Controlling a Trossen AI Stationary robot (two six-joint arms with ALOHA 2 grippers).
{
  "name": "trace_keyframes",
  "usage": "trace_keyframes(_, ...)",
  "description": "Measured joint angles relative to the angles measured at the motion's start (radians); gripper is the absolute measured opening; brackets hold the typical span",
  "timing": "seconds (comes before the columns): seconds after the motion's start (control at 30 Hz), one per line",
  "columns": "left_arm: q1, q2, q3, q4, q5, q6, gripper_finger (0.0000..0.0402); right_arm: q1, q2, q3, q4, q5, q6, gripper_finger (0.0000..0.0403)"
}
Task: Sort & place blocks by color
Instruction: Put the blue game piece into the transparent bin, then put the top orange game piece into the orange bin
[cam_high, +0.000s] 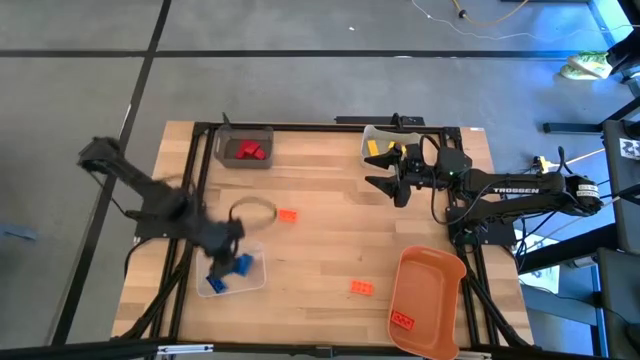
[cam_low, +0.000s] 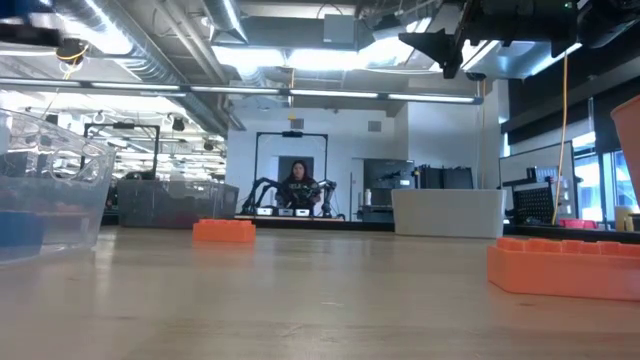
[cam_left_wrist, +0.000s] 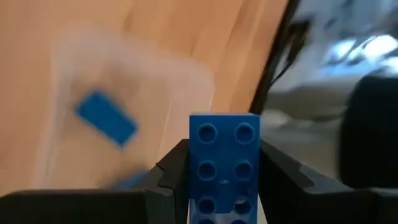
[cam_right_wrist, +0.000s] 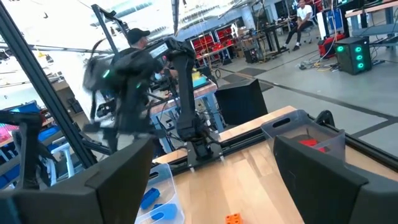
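Observation:
My left gripper (cam_high: 232, 260) is shut on a blue block (cam_left_wrist: 224, 155) above the clear bin (cam_high: 255, 280) at the table's near left. Another blue block (cam_left_wrist: 106, 118) lies in that bin. Two orange blocks (cam_high: 288, 214) (cam_high: 361, 288) lie on the tabletop. Red blocks (cam_high: 248, 150) sit in the dark bin at the far left and yellow ones (cam_high: 378, 148) in the clear bin at the far right. My right gripper (cam_high: 395, 182) hovers open near the yellow bin with nothing between its fingers. My left gripper pinches the blue block by its two long sides (cam_left_wrist: 194, 174) between the two fingers (cam_left_wrist: 171, 174), and the studded face is turned to the wrist camera. The fingers lie along the block, slanting down. The block's free end (cam_left_wrist: 224, 124) juts past the fingertips, clear of the bin.
An orange bin (cam_high: 428, 270) with one block (cam_high: 403, 321) in it stands at the near right. A cable loops out beside the left gripper. Black frame rails run along the table's edges. Bare wood lies in the middle.

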Motion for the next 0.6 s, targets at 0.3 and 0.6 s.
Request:
trace_keyframes(0.3,-0.227,0.267,-0.007,-0.042,-0.134,-0.133,0.0167,0.0,0.0,0.0,-0.01,0.001,-0.002,0.0335)
trace_keyframes(0.6,-0.155,0.37,-0.009,-0.169,-0.056,-0.037,0.0263,0.0,0.0,0.0,-0.014,0.002,0.0,0.0335)
